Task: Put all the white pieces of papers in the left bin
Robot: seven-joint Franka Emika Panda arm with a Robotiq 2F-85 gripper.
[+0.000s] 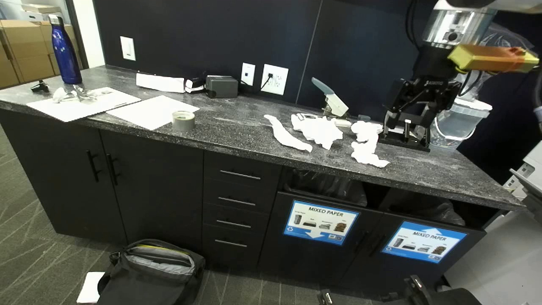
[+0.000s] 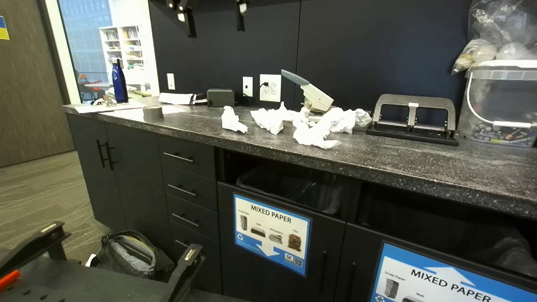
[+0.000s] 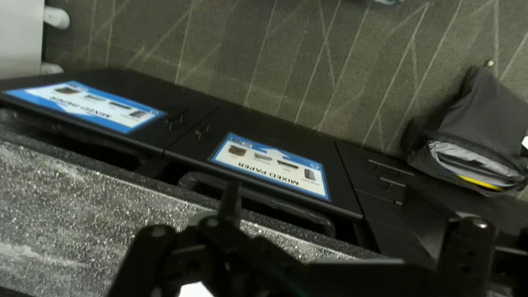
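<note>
Several crumpled white pieces of paper are strewn over the dark, speckled bench, most of them bunched just in front of the stapler, with a narrow piece lying just beside the rest. How many make up that bunch, I can't tell; they overlap too much. Directly below sits the left bin, its front wearing a blue-framed MIXED PAPER sign, arrow down, and a clear liner shows in its mouth. Next door, a twin bin, arrow up on its own sign.

And the end effector? Up above the bench, fingers spread wide, nothing in its grasp.

On along the surface: a hole punch near the paper, then a translucent bucket with its white handle hanging down. Over toward the other end, a dark grey box near the black wall, a roll of tape, two flat white sheets, and a blue bottle standing upright. Pale smears streak the top, too!

Down at floor level, a gaping bag slumps on the carpet, pale lines criss-crossing the pile. Past the bench's end, cardboard boxes are stacked up, and in an exterior view a white bookcase shows through the glass.
</note>
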